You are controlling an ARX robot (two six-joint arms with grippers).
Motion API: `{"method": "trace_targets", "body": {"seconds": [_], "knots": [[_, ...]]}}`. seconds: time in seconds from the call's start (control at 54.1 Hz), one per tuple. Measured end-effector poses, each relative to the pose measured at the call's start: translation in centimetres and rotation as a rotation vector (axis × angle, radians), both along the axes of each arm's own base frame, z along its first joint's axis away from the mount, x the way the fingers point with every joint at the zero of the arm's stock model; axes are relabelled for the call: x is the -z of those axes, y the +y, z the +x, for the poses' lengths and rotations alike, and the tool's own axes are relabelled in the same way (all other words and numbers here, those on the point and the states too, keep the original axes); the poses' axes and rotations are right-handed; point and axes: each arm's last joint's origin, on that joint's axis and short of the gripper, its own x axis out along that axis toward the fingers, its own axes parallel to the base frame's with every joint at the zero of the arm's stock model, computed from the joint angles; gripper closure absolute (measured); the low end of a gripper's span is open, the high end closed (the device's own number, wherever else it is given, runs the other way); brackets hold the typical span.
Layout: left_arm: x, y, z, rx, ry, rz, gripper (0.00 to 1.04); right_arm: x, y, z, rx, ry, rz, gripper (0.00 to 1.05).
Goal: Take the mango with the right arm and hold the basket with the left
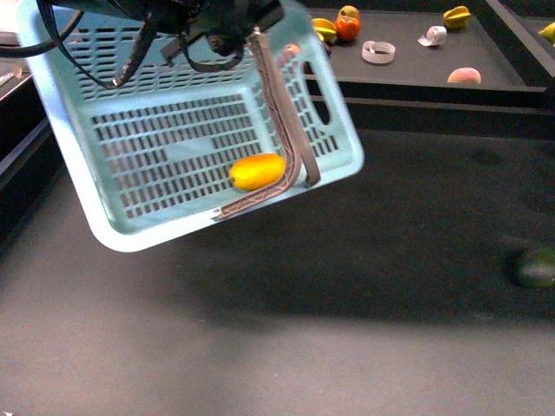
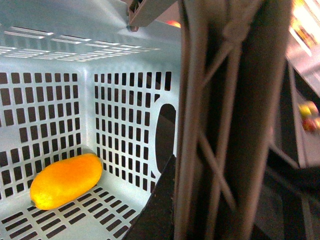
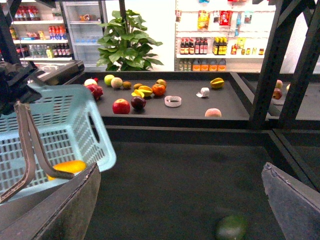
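Observation:
The turquoise basket (image 1: 342, 165) hangs tilted above the dark table at the left of the front view. My left gripper (image 1: 250, 35) is shut on one of its grey-brown handles (image 2: 225, 125), with a black finger (image 2: 155, 210) pressed against the handle. The yellow-orange mango (image 1: 257, 172) lies inside the basket on its slotted floor, also visible as the mango (image 2: 66, 180) in the left wrist view and the mango (image 3: 70, 166) in the right wrist view. My right gripper (image 3: 180, 210) is open and empty, to the right of the basket (image 3: 75, 120), and out of the front view.
A dark green round fruit (image 1: 536, 267) lies on the table at the right, below my right gripper as the green fruit (image 3: 231, 227). A raised back shelf (image 1: 416, 65) holds several fruits and a tape roll (image 1: 378, 52). Black frame posts (image 3: 272, 60) stand at the right.

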Motion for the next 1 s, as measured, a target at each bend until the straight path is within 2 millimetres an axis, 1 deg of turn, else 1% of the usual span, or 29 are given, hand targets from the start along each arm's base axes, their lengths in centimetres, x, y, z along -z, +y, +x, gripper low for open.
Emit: {"method": "trace_targets", "body": {"seconds": [0.129,0.148,0.222,0.277,0.369,0.425,0.499,0.573,0.702,0.905,0.997], "knots": [[1.0,4.1,1.9,-0.254,0.069,-0.137,0.99,0.0,0.0,0.0,0.000,0.000,0.000,0.08],[1.1,4.4,2.0,-0.275,0.072,-0.150,0.99,0.0,0.0,0.0,0.000,0.000,0.000,0.08],[0.9,6.4,2.8,-0.392,0.068,-0.254,0.99,0.0,0.0,0.0,0.000,0.000,0.000,0.08],[1.0,7.3,3.0,-0.464,0.066,-0.304,0.99,0.0,0.0,0.0,-0.001,0.000,0.000,0.08],[1.8,8.6,3.2,-0.551,0.072,-0.366,0.99,0.0,0.0,0.0,-0.001,0.000,0.000,0.08],[2.0,9.5,3.2,-0.608,0.070,-0.433,0.99,0.0,0.0,0.0,0.000,0.000,0.000,0.08],[2.2,10.1,3.1,-0.651,0.060,-0.495,0.99,0.0,0.0,0.0,0.000,0.000,0.000,0.08],[3.1,10.4,2.6,-0.694,0.064,-0.544,0.99,0.0,0.0,0.0,0.000,0.000,0.000,0.08],[4.5,10.9,1.9,-0.721,0.095,-0.619,0.99,0.0,0.0,0.0,0.000,0.000,0.000,0.08],[5.0,11.5,1.4,-0.703,0.124,-0.647,0.99,0.0,0.0,0.0,0.000,0.000,0.000,0.08],[5.2,11.6,1.0,-0.688,0.142,-0.633,0.83,0.0,0.0,0.0,0.000,0.000,0.000,0.08]]}}
